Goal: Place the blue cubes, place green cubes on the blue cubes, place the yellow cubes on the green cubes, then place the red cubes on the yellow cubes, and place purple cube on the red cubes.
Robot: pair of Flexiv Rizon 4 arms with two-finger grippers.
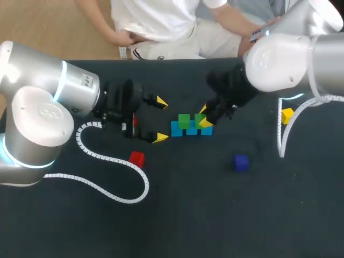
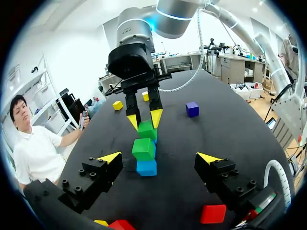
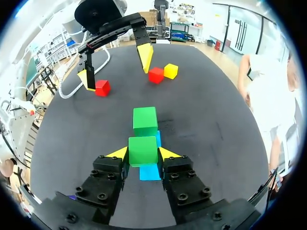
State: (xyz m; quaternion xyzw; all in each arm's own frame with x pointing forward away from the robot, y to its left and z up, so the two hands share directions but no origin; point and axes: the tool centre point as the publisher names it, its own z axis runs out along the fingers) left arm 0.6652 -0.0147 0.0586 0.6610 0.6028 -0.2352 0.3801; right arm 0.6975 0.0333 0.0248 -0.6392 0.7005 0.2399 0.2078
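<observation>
Green cube [image 3: 143, 151]: gripped from both sides by the right gripper [image 3: 144, 153], resting on the blue cubes [image 1: 177, 129] at the row's right end, mid-desk toward the far edge.

Counts:
- Blue: 3, slightly apart in one row on the desk [image 1: 215, 215].
- Green: 2. The second green [image 3: 145, 120] sits on the row just beside the held one, free of any finger.
- Yellow cubes: 3, all loose on the desk. One [image 1: 287, 115] lies toward the right edge, another [image 2: 117, 105] lies beyond the right gripper toward the far edge, and the third [image 3: 171, 71] is under the left arm's wrist.
- Red cubes: 2. One [image 1: 137, 158] lies left of the row, beside the left gripper's nearer finger. The other [image 3: 156, 75] lies just beside the third yellow.
- Purple cube [image 1: 241, 162]: 1, alone, right of the row and nearer the robot's edge.

Left gripper [image 1: 160, 120]: fingers spread wide, holding nothing, just left of the blue row and pointing at it.
</observation>
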